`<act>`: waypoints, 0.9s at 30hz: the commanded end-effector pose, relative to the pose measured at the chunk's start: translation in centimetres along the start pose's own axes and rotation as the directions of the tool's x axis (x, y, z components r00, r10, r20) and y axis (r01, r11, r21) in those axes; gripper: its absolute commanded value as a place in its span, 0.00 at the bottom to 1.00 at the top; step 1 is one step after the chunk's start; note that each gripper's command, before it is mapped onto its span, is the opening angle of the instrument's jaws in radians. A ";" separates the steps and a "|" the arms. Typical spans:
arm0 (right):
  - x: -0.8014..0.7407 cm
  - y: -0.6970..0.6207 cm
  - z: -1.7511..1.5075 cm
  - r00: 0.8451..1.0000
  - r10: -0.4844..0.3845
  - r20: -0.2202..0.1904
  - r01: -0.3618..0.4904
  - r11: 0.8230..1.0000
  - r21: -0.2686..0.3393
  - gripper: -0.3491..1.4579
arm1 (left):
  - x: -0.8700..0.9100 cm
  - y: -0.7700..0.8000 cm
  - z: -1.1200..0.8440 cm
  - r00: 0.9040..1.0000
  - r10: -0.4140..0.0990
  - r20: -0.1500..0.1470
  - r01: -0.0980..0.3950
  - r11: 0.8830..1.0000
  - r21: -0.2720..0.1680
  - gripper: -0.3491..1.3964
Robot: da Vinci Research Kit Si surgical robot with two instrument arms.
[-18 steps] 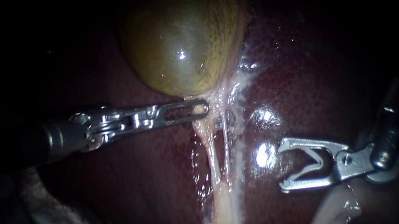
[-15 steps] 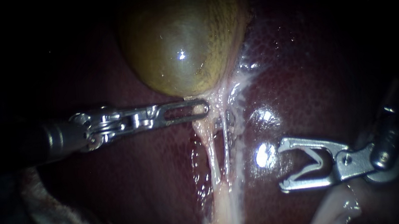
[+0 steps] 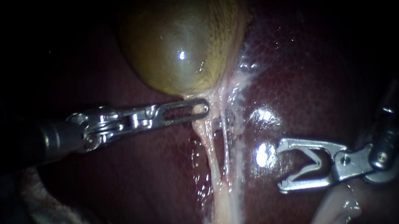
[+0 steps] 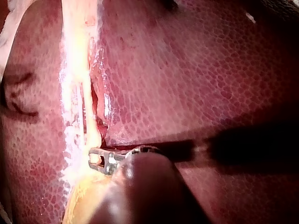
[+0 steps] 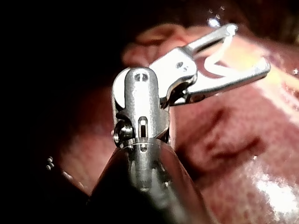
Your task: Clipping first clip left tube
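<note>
While the liver fills most of the endoscope view as a dark red bed, the olive gallbladder sits above it. Pale tissue runs down from its neck in two thin strands. The left tube is the strand nearer my left instrument, and the right tube runs just beside it; they merge lower down into one whitish band. Both tubes look bare, with no clip on either.

My left instrument comes in level across the liver. Its tool is narrow, the jaws lying together and clamped on the pale tissue at the gallbladder neck, right where the two strands begin, which appears to hold them taut. My right instrument waits over the liver beyond the right tube, well apart from the left one. Its tool stands wide but is not empty: a white clip bent in a V sits between the jaws, touching both.

I judge the step to be the approach, with the clip loaded and nothing yet placed. The next move calls for bringing the wide tool across the right tube without snagging it. The jaws must then straddle the left tube alone before closing.
</note>
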 end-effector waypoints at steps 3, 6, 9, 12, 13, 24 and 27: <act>0.00 0.00 0.02 1.000 0.006 0.000 -0.006 1.000 -0.002 0.53 | -0.01 0.08 -0.06 1.000 0.000 -0.001 0.000 1.000 -0.008 0.00; 0.00 -0.01 0.05 1.000 0.012 0.000 -0.012 1.000 -0.004 0.53 | -0.04 0.17 -0.13 1.000 -0.001 -0.001 0.001 1.000 -0.013 0.00; -0.01 -0.02 0.09 1.000 0.011 0.000 -0.011 1.000 -0.006 0.53 | -0.07 0.25 -0.20 1.000 0.005 -0.002 -0.005 1.000 -0.017 0.00; -0.01 -0.03 0.11 1.000 0.017 0.000 -0.017 1.000 -0.008 0.53 | -0.11 0.34 -0.26 1.000 0.005 -0.002 -0.005 1.000 -0.018 0.00; -0.01 -0.03 0.12 1.000 0.017 0.001 -0.017 1.000 -0.008 0.53 | -0.12 0.36 -0.28 1.000 0.003 -0.003 -0.003 1.000 -0.020 0.00; -0.05 -0.05 0.28 0.999 0.032 0.001 -0.032 0.999 -0.019 0.52 | -0.25 0.55 -0.40 1.000 0.007 -0.008 -0.007 1.000 -0.028 0.00; -0.09 -0.08 0.35 0.999 0.047 0.001 -0.047 0.999 -0.024 0.52 | -0.25 0.58 -0.42 1.000 0.010 -0.008 -0.011 0.999 -0.030 0.00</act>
